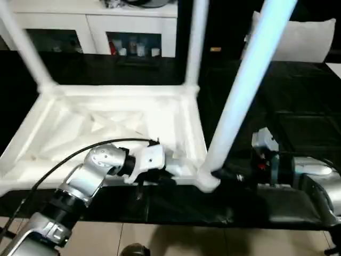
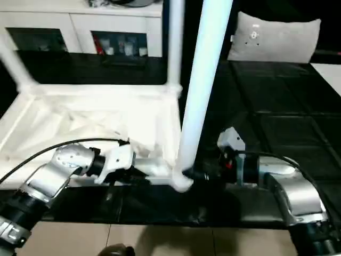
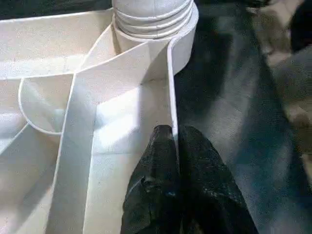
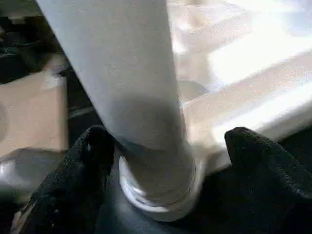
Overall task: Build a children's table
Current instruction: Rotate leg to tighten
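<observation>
The children's table top (image 1: 106, 122) lies upside down on a black surface, ribbed underside up. White legs rise from its far left corner (image 1: 24, 48) and far right corner (image 1: 196, 42). A third leg (image 1: 245, 90) stands in the near right socket (image 3: 156, 19) and leans to the right. My left gripper (image 3: 176, 134) is shut on the thin near rim wall, close to that socket. My right gripper (image 4: 168, 146) is open around the base of the leaning leg. One of its fingers (image 4: 92, 151) lies against the leg and the other (image 4: 253, 146) stands apart.
A white cabinet (image 1: 128, 21) with glass-fronted openings runs along the back. A white cushion (image 2: 277, 37) lies at the far right. The black surface (image 2: 277, 117) ends just below the table's near rim, with tan floor (image 1: 160, 240) beyond. A black cable (image 1: 53, 165) loops over my left arm.
</observation>
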Available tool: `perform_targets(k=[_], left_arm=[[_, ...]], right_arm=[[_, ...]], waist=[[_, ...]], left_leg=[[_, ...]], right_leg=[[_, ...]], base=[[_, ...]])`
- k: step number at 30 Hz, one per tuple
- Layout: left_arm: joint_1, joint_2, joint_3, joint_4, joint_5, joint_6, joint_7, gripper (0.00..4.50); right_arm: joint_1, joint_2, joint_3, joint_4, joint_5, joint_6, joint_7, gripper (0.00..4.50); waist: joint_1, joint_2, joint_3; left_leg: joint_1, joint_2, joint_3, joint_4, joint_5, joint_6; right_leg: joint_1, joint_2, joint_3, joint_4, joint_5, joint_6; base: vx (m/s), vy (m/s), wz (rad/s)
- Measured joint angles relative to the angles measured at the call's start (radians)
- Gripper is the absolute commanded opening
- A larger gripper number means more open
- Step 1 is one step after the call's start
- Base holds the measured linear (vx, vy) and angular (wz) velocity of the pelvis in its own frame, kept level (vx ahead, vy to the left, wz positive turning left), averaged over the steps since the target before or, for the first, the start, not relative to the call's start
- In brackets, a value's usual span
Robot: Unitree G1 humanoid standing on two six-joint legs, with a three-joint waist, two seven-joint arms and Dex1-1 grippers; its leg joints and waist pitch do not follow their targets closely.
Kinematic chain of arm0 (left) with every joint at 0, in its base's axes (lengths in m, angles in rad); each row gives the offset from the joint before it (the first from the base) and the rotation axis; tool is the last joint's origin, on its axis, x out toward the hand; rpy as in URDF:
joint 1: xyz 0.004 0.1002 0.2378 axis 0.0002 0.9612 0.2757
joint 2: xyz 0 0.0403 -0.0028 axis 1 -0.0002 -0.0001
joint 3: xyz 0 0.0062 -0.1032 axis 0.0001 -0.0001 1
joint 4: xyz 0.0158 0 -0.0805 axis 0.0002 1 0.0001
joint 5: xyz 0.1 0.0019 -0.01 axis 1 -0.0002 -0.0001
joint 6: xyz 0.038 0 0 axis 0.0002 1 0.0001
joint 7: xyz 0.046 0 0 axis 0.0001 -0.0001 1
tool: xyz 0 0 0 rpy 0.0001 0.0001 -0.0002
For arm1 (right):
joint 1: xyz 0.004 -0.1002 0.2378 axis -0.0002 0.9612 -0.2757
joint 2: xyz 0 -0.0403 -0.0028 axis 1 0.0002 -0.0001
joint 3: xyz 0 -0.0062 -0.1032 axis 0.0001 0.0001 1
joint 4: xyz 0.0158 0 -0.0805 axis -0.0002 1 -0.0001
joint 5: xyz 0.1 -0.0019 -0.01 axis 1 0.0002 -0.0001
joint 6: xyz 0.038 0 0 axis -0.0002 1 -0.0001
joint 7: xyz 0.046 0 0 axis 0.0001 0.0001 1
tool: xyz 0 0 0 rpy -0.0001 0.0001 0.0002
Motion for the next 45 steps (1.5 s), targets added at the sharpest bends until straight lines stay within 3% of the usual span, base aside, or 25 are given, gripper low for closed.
perform_targets(k=[5, 15, 20, 23, 25, 28, 31, 36, 37, 38, 45], left_arm=[[-0.011, 0.010, -0.013, 0.015, -0.001, -0.031, -0.042, 0.00], [-0.012, 0.008, -0.023, 0.027, -0.001, -0.064, -0.051, 0.00], [-0.010, -0.005, -0.015, 0.006, -0.016, 0.018, -0.041, 0.00], [-0.007, -0.028, 0.020, 0.000, -0.011, 0.120, 0.024, 0.00], [-0.011, -0.046, 0.044, 0.000, 0.002, 0.192, 0.089, 0.00], [-0.012, -0.091, 0.057, -0.001, 0.004, 0.251, 0.156, 0.00], [-0.041, -0.186, 0.082, 0.028, 0.046, 0.333, 0.317, 0.00], [-0.077, -0.307, 0.099, 0.064, 0.078, 0.417, 0.490, 0.00], [-0.080, -0.318, 0.099, 0.068, 0.079, 0.419, 0.510, 0.00], [-0.084, -0.331, 0.098, 0.072, 0.083, 0.419, 0.526, 0.00], [-0.083, -0.321, 0.073, 0.072, 0.099, 0.373, 0.515, 0.00]], right_arm=[[-0.001, -0.010, 0.035, -0.013, 0.020, 0.019, 0.063, 3.12], [-0.003, -0.010, 0.047, 0.008, 0.020, -0.002, 0.075, 2.21], [0.015, 0.004, 0.026, -0.016, 0.030, 0.027, 0.044, 2.04], [0.025, 0.079, -0.013, -0.031, 0.020, 0.058, -0.096, 2.01], [0.017, 0.155, -0.040, -0.030, -0.002, 0.077, -0.233, 2.00], [-0.001, 0.197, -0.057, -0.031, -0.019, 0.110, -0.355, 1.97], [-0.063, 0.330, -0.100, -0.005, -0.105, 0.158, -0.611, 1.97], [-0.121, 0.436, -0.136, 0.049, -0.157, 0.147, -0.851, 1.97], [-0.122, 0.436, -0.131, 0.056, -0.165, 0.124, -0.856, 2.50], [-0.119, 0.432, -0.126, 0.067, -0.175, 0.090, -0.852, 2.63], [-0.083, 0.396, -0.126, 0.066, -0.174, 0.031, -0.769, 3.09]], waist=[[0.007, 0.000, 0.000], [0.014, -0.001, -0.001], [0.017, -0.001, -0.001], [0.006, -0.001, -0.001], [-0.014, -0.001, -0.001], [-0.043, -0.001, 0.000], [-0.068, -0.004, 0.000], [-0.068, -0.003, 0.000], [-0.065, -0.003, -0.001], [-0.062, -0.001, 0.000], [-0.055, 0.002, 0.000]], left_leg=[[0.000, 0.001, 0.000, 0.005, -0.001, -0.001], [0.001, 0.001, 0.000, 0.009, -0.001, -0.002], [0.001, 0.001, 0.000, 0.009, -0.001, -0.002], [0.004, 0.002, 0.000, 0.010, -0.001, -0.004], [0.004, 0.002, 0.000, 0.010, 0.001, -0.006], [0.005, 0.002, 0.000, 0.010, 0.001, -0.006], [0.004, 0.002, 0.000, 0.010, 0.001, -0.007], [0.005, 0.002, 0.000, 0.008, 0.001, -0.007], [0.005, 0.002, 0.000, 0.007, 0.001, -0.007], [0.004, 0.002, 0.000, 0.006, 0.001, -0.007], [0.003, 0.001, 0.000, 0.002, 0.001, -0.006]], right_leg=[[0.000, 0.000, 0.000, 0.004, 0.000, 0.000], [0.001, -0.001, 0.000, 0.010, 0.000, 0.000], [0.000, -0.001, 0.000, 0.011, 0.000, 0.000], [0.000, 0.000, 0.001, 0.014, 0.001, -0.001], [-0.001, 0.000, 0.001, 0.014, 0.002, -0.002], [-0.001, -0.001, 0.001, 0.010, 0.003, 0.001], [-0.003, 0.000, 0.001, 0.011, 0.005, 0.001], [-0.003, 0.000, 0.001, 0.010, 0.006, 0.000], [-0.003, 0.000, 0.001, 0.008, 0.006, 0.000], [-0.003, 0.000, 0.001, 0.006, 0.006, 0.000], [-0.003, 0.000, 0.000, 0.003, 0.006, 0.000]], base=[[0.000, 0.000, 0.00], [0.000, 0.000, 0.00], [0.000, 0.000, 0.00], [0.000, 0.000, 0.00], [0.000, 0.000, 0.00], [0.000, 0.000, 0.00], [0.000, 0.000, 0.00], [0.000, 0.000, 0.00], [0.000, 0.000, 0.00], [0.000, 0.000, 0.00], [0.000, 0.000, 0.00]])
